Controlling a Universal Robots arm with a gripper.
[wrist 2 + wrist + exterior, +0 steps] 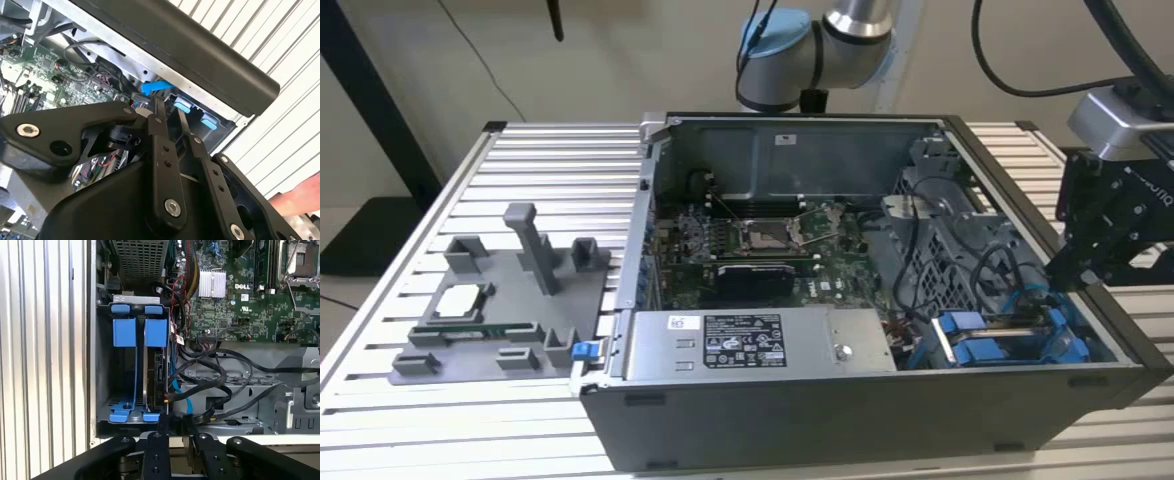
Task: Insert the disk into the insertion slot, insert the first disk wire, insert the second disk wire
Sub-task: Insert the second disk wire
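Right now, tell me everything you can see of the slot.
In the first wrist view the slot is a narrow grey metal bay against the case wall. Two blue tabs stand side by side at one end, smaller blue fittings at the other, thin blue rails between. Black cables and a blue cable run beside it. The pincer hangs near the fittings; whether it touches cannot be told.
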